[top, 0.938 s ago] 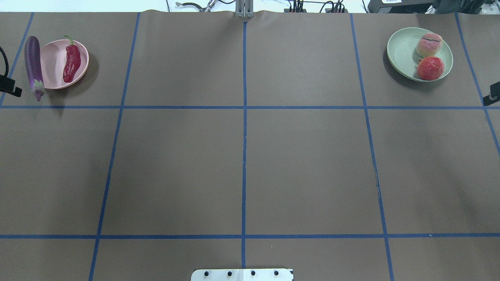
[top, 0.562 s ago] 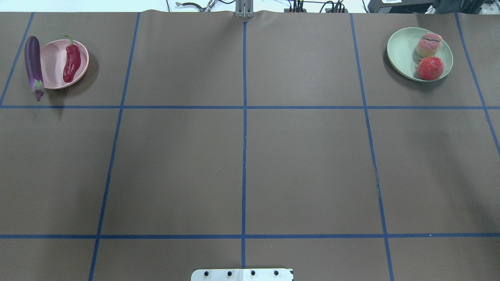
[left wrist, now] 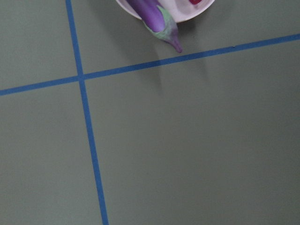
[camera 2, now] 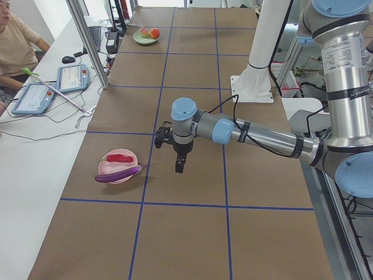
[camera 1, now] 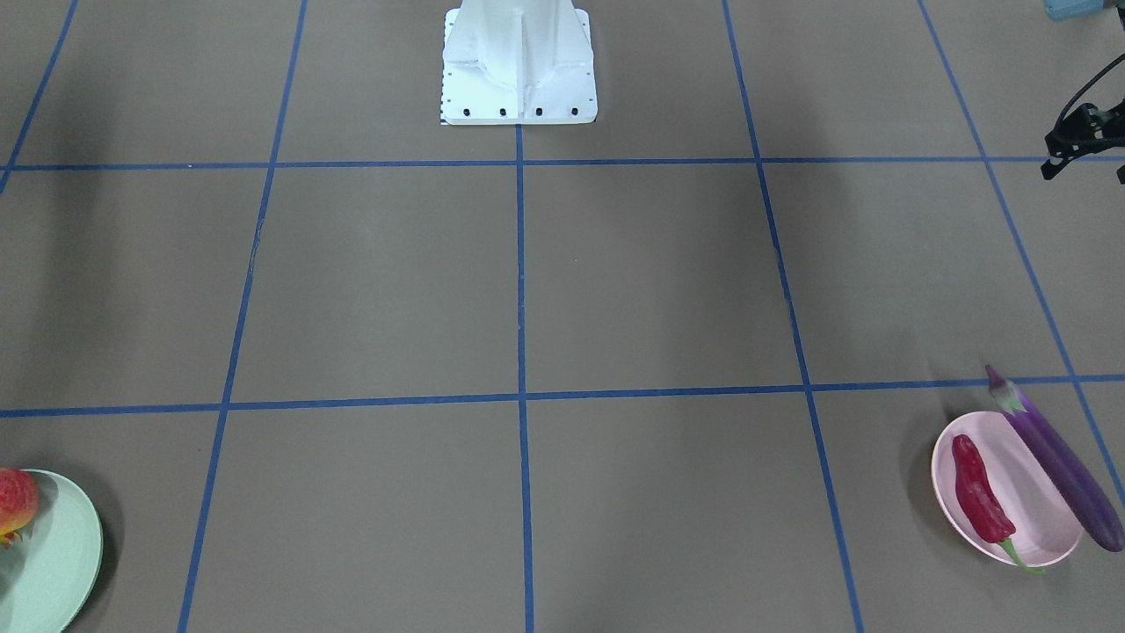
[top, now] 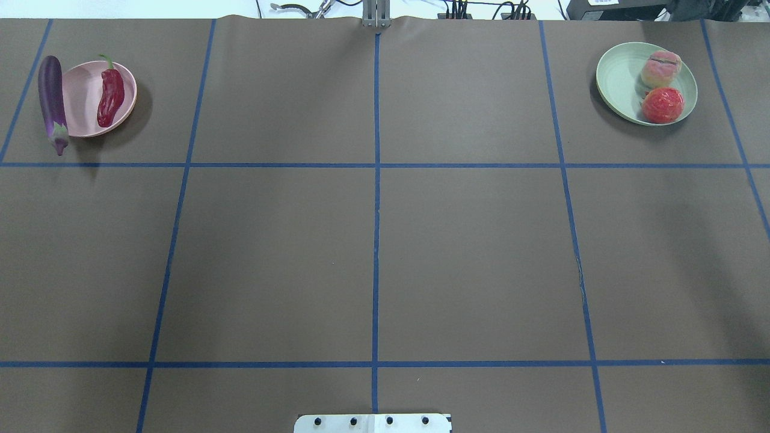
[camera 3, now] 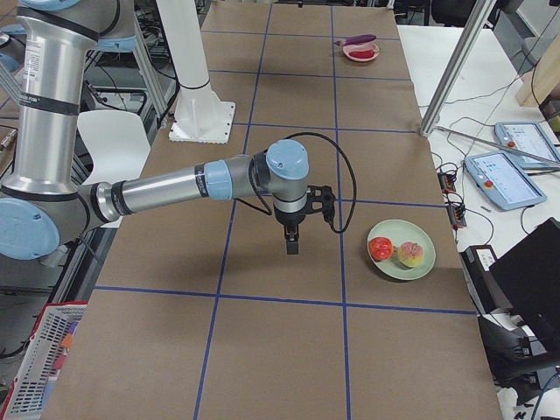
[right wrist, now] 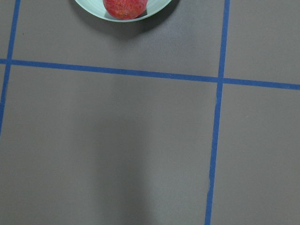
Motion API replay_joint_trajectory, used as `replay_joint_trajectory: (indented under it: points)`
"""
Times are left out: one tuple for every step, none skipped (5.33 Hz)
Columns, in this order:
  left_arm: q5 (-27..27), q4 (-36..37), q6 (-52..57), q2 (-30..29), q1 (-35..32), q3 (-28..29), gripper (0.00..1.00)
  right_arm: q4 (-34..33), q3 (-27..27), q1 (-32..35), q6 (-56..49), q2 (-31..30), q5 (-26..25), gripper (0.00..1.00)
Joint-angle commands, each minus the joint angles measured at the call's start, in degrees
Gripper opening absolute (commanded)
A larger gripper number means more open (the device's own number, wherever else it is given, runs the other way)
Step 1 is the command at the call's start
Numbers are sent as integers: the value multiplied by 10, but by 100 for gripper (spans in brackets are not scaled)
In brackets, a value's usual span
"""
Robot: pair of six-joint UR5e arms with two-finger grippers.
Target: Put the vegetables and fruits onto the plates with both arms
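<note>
1. Left arm [camera 2: 262,135], silver-grey with light-blue caps, reaches over the table near the pink plate. The left gripper [camera 2: 180,165] points down above bare paper, apart from the plate. It is open.
2. Right arm [camera 3: 166,188], same build. The right gripper [camera 3: 292,241] hangs above paper near the green plate, and whether it is parted or closed cannot be told.
3. Pink plate [top: 84,99] sits in the far-left corner, mint green plate [top: 619,81] in the far-right corner.
4. Eggplant [top: 52,96], glossy purple, lies along the pink plate's left rim with its cap end past the rim.
5. Peach [top: 660,69] and red bumpy fruit [top: 662,105] sit side by side on the green plate.
6. Chili [top: 110,99], wrinkled red, lies inside the pink plate.
7. Change: the black gripper parts seen 0.9 s ago at both side edges of the overhead view are now out of it. The produce is unmoved.
8. Table [top: 469,252]: brown paper with a blue tape grid. White pedestal base [camera 1: 518,66].
9. Room: a seated operator [camera 2: 17,41] and tablets [camera 2: 73,77] on a white bench.
</note>
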Motion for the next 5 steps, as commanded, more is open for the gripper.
replay_joint_trajectory:
  points:
    - [-27, 29, -1, -11, -14, 12, 100, -3, -5, -4, -2, -1, 1, 100]
    - [-28, 33, 2, -29, -35, 44, 100, -1, -25, -4, -2, 7, 1, 100]
    - [-28, 33, 5, -56, -40, 79, 100, -4, -55, -4, 0, 32, 21, 100]
    - [-28, 26, 7, -49, -56, 76, 100, -1, -58, -4, -3, 32, 41, 100]
    - [-27, 24, 9, -50, -58, 82, 100, 0, -61, -4, -1, 36, 43, 100]
